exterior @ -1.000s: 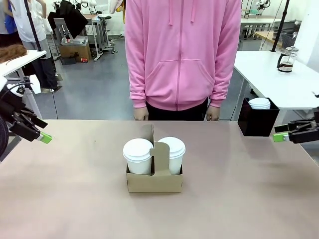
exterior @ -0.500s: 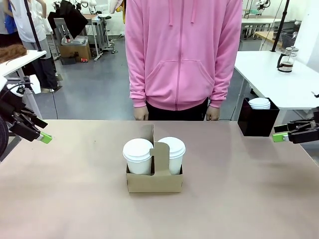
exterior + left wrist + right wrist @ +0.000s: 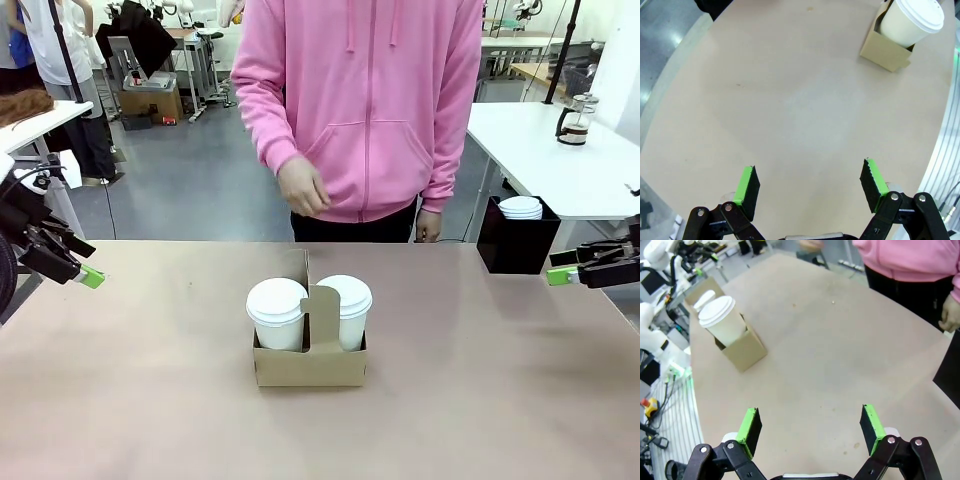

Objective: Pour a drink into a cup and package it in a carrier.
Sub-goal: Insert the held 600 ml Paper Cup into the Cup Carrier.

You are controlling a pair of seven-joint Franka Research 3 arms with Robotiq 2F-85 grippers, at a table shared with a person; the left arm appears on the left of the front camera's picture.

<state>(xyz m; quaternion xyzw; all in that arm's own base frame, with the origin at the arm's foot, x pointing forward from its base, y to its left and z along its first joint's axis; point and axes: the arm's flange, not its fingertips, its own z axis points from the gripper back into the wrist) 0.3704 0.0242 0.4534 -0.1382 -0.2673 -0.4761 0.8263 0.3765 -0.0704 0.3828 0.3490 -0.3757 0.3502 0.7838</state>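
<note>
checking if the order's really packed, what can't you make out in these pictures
- Drink level: front view, white lids cover both cups, so their contents are hidden.
- Cup bases: front view, the carrier wall hides them.
- Second cup: left wrist view, the nearer cup and the picture edge hide it.
- Press jug on the far side table: front view, too small to read its level.
- Person's hand: front view, motion-blurred.

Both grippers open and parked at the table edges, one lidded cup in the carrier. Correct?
Not quite: the front view shows two lidded cups in the carrier, one either side of its handle. The left gripper and right gripper are open at the table edges.
</note>
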